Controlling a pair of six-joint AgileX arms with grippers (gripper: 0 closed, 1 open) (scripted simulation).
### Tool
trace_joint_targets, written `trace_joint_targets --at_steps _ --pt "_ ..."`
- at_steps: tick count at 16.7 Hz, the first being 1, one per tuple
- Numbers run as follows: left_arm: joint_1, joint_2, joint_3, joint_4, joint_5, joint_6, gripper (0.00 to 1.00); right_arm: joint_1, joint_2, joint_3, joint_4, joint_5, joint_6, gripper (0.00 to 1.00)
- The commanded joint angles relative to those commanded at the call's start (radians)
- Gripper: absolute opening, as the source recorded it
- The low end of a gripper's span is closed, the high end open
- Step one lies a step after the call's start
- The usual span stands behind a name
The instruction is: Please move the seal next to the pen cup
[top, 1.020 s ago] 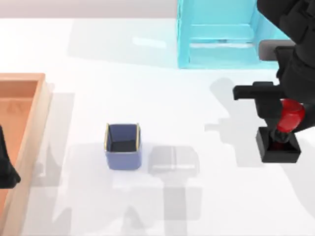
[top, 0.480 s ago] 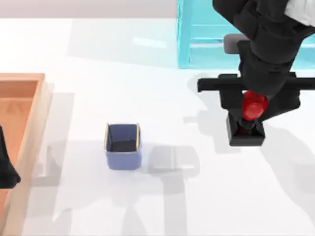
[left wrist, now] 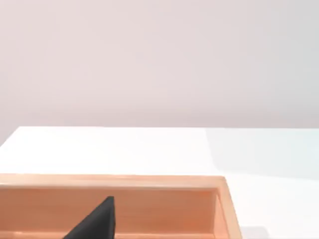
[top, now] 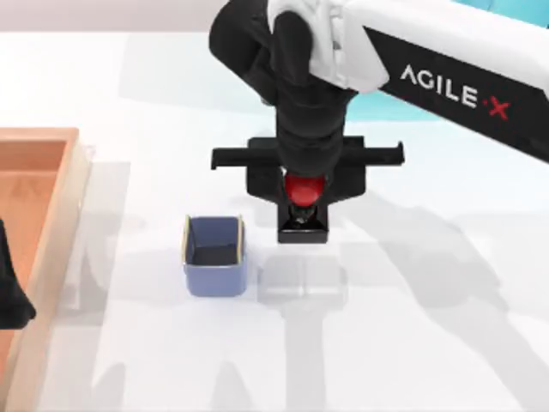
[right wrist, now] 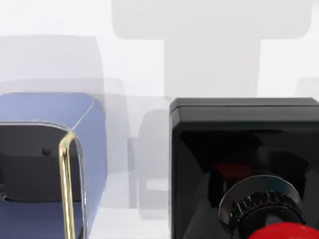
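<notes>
**Right hand holding seal just right of pen cup**

Top view: right hand (top: pixel 305 190) is near bench centre, fingers closed on the red knob of the seal (top: pixel 304 225). The seal's black square base pokes out below the hand, upright as far as can be seen. Whether the base touches the bench or hangs just above it, cannot tell. Right arm (top: pixel 412 60) runs in from the upper right, white casing with black panel reading "AGILE·X" in white letters. No other writing readable anywhere.

Pen cup (top: pixel 214 254) sits on the white bench (top: pixel 412 343), just left of the seal and slightly nearer the bottom edge of the top view. Small gap between them, not touching. Cup is blue-violet, square with rounded corners, gold rim, dark inside, upright.

Right wrist view: seal base (right wrist: pixel 239 149) beside the cup (right wrist: pixel 75 164), a strip of bench between them. Red knob and a ribbed dark collar visible at the picture's edge. Gold rim of the cup clear.

Orange wooden tray (top: pixel 39 223) at the left edge of the bench, well apart from the cup. Left hand (top: pixel 10 296) parked over the tray, at the far left; cannot tell how its fingers stand. Left wrist view: tray wall (left wrist: pixel 149 209) and a dark finger tip (left wrist: pixel 97 221) over it.

Light blue open-frame object (top: pixel 382 103) at the back of the bench, mostly hidden behind the right arm.
</notes>
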Motion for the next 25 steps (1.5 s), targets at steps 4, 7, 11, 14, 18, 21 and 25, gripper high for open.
trace_joint_targets --at_steps 4,7,11,14,18,21,25 --pt "0.0 0.0 0.0 0.0 0.0 0.0 1.0 0.01 0.018 0.017 0.008 0.005 0.011 0.0" --pt "0.0 0.0 0.0 0.0 0.0 0.0 1.0 0.007 0.017 0.004 0.019 0.002 0.011 0.0" --pt "0.0 0.0 0.0 0.0 0.0 0.0 1.0 0.008 0.023 -0.03 0.058 0.004 0.009 0.0" --pt "0.0 0.0 0.0 0.0 0.0 0.0 1.0 0.009 0.023 -0.035 0.065 0.005 0.009 0.0" --pt "0.0 0.0 0.0 0.0 0.0 0.0 1.0 0.009 0.023 -0.035 0.065 0.005 0.009 0.23" --pt "0.0 0.0 0.0 0.0 0.0 0.0 1.0 0.009 0.023 -0.035 0.065 0.005 0.009 0.45" --pt "0.0 0.0 0.0 0.0 0.0 0.0 1.0 0.009 0.023 -0.035 0.065 0.005 0.009 0.75"
